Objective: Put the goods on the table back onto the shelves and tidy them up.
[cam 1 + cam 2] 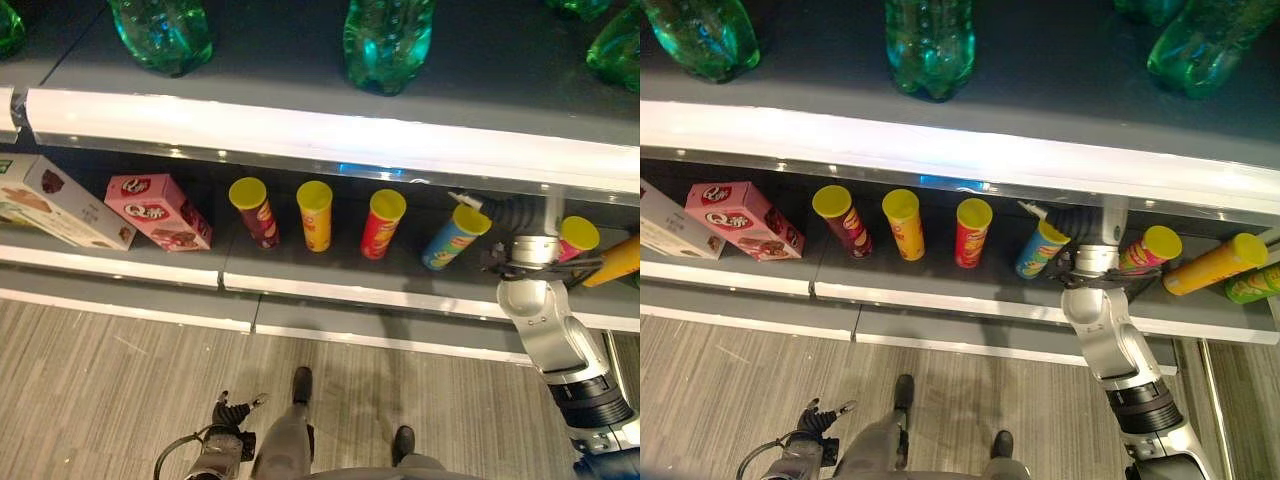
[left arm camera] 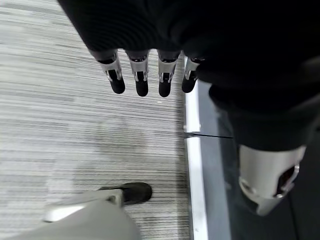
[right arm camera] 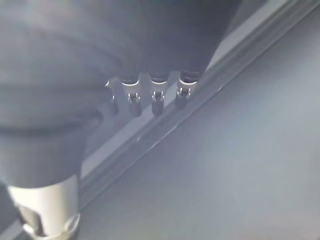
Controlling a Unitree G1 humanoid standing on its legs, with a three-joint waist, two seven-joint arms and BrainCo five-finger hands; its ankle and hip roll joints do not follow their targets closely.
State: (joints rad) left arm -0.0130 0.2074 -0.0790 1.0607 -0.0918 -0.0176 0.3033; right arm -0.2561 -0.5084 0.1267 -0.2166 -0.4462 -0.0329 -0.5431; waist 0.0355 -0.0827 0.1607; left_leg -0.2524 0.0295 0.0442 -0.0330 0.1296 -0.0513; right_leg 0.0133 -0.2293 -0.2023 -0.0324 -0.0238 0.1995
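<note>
Shelves seen from above, two tiers deep. On the upper shelf (image 1: 300, 80) stand several green plastic bottles (image 1: 388, 40), spaced apart. Below its bright front edge, the lower shelf (image 1: 300, 265) carries a row of goods. Farthest to the robot's left lies a white box (image 1: 60, 205), with a pink box (image 1: 158, 212) just beside it, tilted. Next come tall snack cans with yellow lids, standing apart from one another: a dark red can (image 1: 255, 211), a yellow can (image 1: 315, 214), a red can (image 1: 382, 222) and a blue can (image 1: 455, 236) that leans toward the right.

Right of the blue can, the robot's right arm reaches up from the lower right, and the right hand (image 1: 1080, 225) is tucked under the edge of the upper shelf, between the blue can and a pink can (image 1: 1150, 248). In the right wrist view its fingers (image 3: 157, 100) point upward in a row, slightly spread, holding nothing, below the grey underside of the upper shelf. Beyond the pink can stand an orange can (image 1: 1215, 262) and a green can (image 1: 1252, 284) near the edge.

The left hand (image 1: 228, 415) hangs low over the striped grey floor (image 1: 120, 380), away from the shelves. In the left wrist view its fingers (image 2: 141, 75) point straight down, side by side, empty.
</note>
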